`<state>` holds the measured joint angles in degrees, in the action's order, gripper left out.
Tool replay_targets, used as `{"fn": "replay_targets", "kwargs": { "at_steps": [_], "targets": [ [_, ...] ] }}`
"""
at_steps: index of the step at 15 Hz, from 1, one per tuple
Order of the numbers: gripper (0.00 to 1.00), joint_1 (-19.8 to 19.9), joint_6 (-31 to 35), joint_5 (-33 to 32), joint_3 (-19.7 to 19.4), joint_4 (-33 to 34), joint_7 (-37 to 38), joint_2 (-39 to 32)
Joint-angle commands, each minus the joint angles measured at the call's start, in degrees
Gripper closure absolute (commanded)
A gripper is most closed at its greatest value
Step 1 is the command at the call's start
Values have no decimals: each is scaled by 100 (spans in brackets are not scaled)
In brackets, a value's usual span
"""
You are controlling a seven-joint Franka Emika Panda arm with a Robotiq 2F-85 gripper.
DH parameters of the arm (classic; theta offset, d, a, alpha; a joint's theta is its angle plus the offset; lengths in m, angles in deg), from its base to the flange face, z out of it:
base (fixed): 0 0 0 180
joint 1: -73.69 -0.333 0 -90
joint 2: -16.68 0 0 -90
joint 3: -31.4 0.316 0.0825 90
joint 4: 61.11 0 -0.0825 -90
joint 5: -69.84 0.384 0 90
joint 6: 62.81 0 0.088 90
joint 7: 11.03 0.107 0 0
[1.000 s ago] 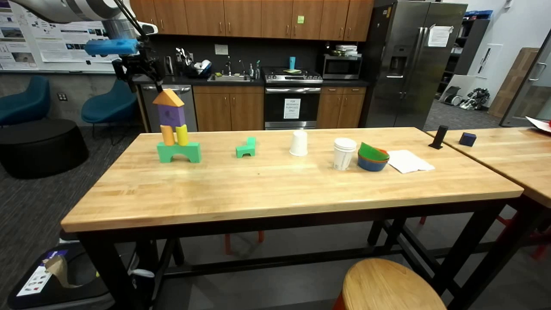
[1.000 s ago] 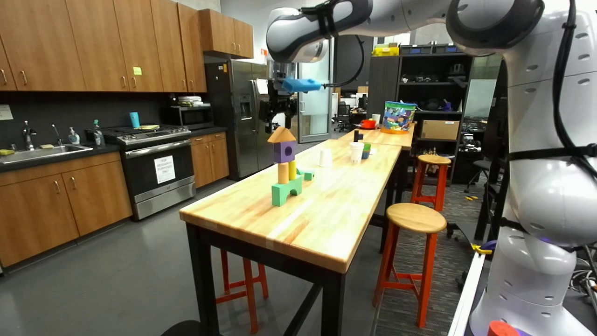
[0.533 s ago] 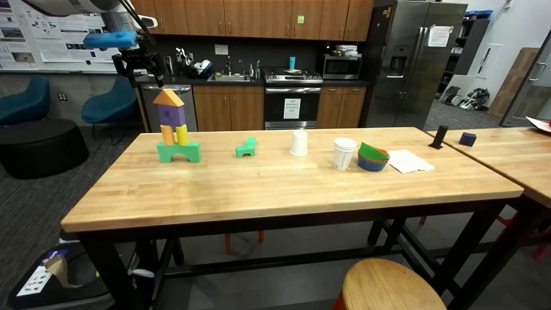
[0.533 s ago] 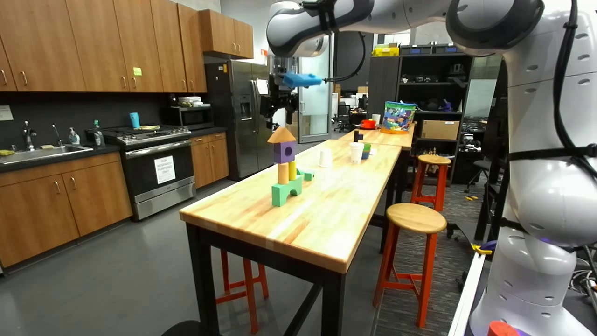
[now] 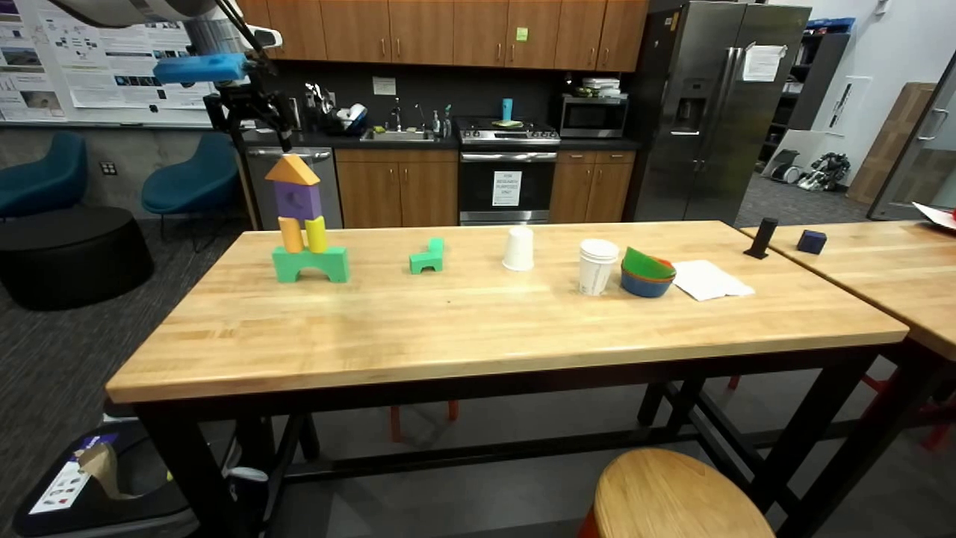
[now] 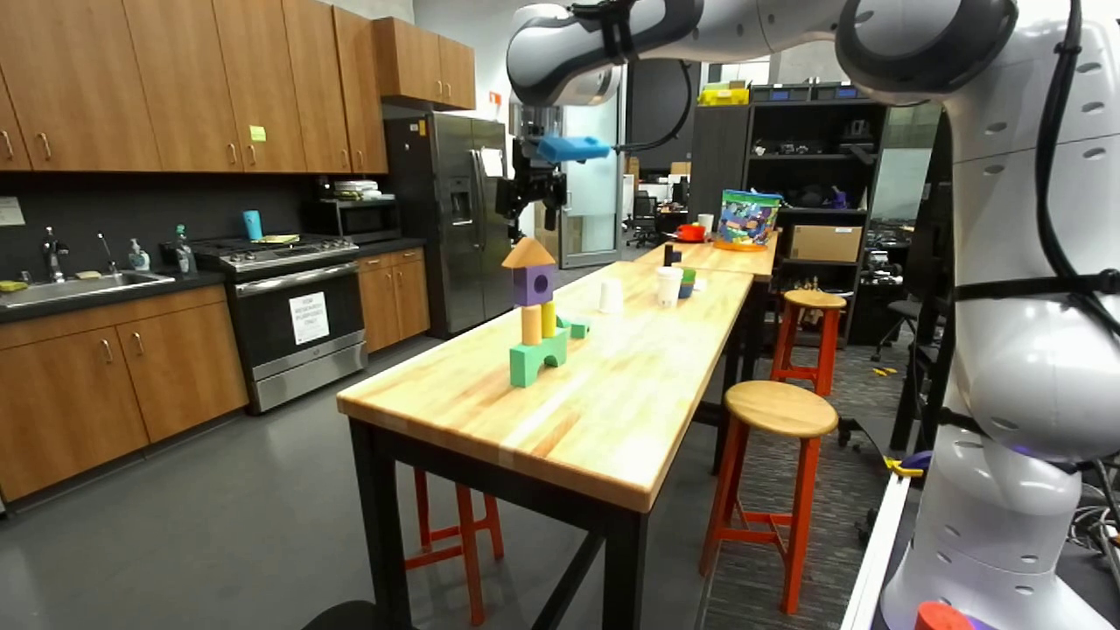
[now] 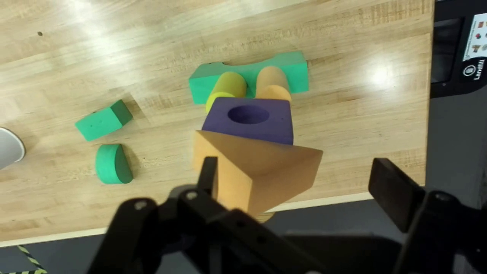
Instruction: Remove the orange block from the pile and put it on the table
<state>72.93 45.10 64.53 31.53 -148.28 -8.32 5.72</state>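
The orange block [image 7: 266, 163], a triangular prism, tops the pile [image 5: 297, 202], right below the gripper [image 7: 295, 169], whose fingers [image 7: 393, 190] stand wide apart, released. In the wrist view it lies toward the left of the gap, and the finger on that side overlaps part of it; whether they touch, I cannot tell. In both exterior views a fingertip hangs just over the block's peak. Directly underneath is a purple block [image 7: 279, 120] with a round hole, borne by a yellow cylinder [image 7: 230, 84] and an orange cylinder [image 7: 272, 80], side by side on a green arch [image 7: 298, 72] on the table [image 7: 361, 125]. Near the pile lie a green oblong piece [image 7: 99, 125] and a green half-round piece [image 7: 110, 165], with a white cup [image 7: 9, 148] beyond; stacked cups [image 5: 596, 269] and nested bowls [image 5: 646, 284] stand well apart. The orange block's ridge is uppermost; in the wrist view its triangular face looks toward the top edge, and that face's foot, its longest visible edge, runs left to right, dipping slightly rightward, roughly along the line between the fingers.
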Motion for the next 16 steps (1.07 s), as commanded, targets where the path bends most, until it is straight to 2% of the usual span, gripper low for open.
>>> {"fn": "replay_targets", "kwargs": {
  "at_steps": [1,16],
  "targets": [
    [0,63,-89,30,-53,61,-69,7],
    [0,113,-223,487,-21,191,-248,-214]
  ]
}}
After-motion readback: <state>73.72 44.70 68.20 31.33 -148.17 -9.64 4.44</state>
